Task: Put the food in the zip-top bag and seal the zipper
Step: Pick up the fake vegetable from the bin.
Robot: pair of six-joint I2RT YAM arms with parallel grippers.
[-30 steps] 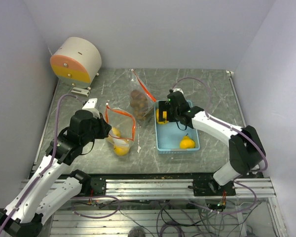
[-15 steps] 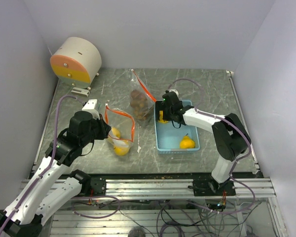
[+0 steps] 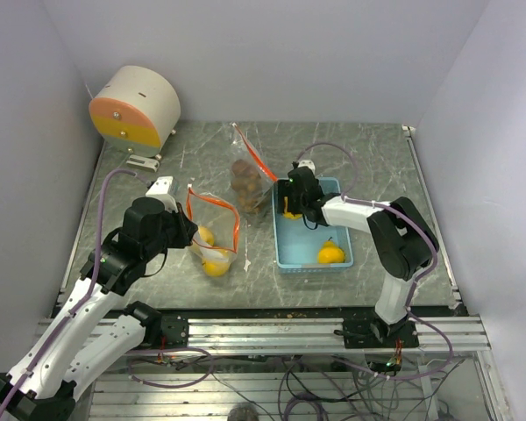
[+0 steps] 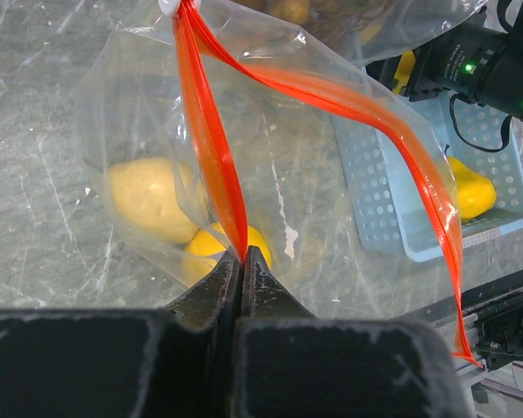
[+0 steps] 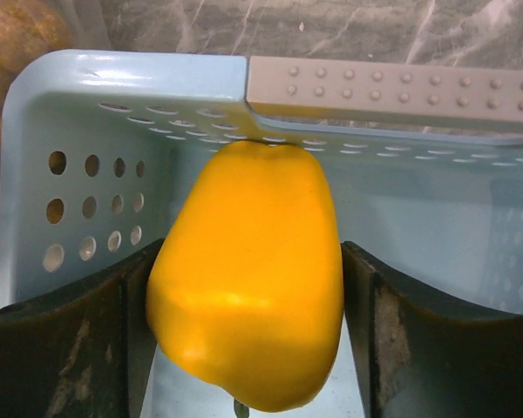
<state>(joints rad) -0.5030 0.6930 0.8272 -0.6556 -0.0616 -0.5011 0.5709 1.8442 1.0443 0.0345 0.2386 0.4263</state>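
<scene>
— Where is the left hand (image 4: 244, 252)?
— Pressed together on the zipper (image 4: 211, 148), holding the bag (image 4: 314, 200) open at the mouth. Two bagged fruits (image 4: 152, 200) lie inside.
— And the tray (image 5: 87, 87)?
— At the bag's 3 o'clock. The right hand (image 5: 247, 261) pinches a fruit (image 5: 244, 209) at the tray's 12 o'clock end, a finger (image 5: 70, 331) against each side. It looks not yet lifted. The other fruit (image 3: 331, 254) sits at 5 o'clock.
— Advice?
— Grip firmly before rising, clear the tray wall, then swing toward 9 o'clock over the open mouth. Smooth skin may slip.
— Beyond?
— A second bag (image 3: 247, 184), with brown lumps in it, at the tray's 11 o'clock.
</scene>
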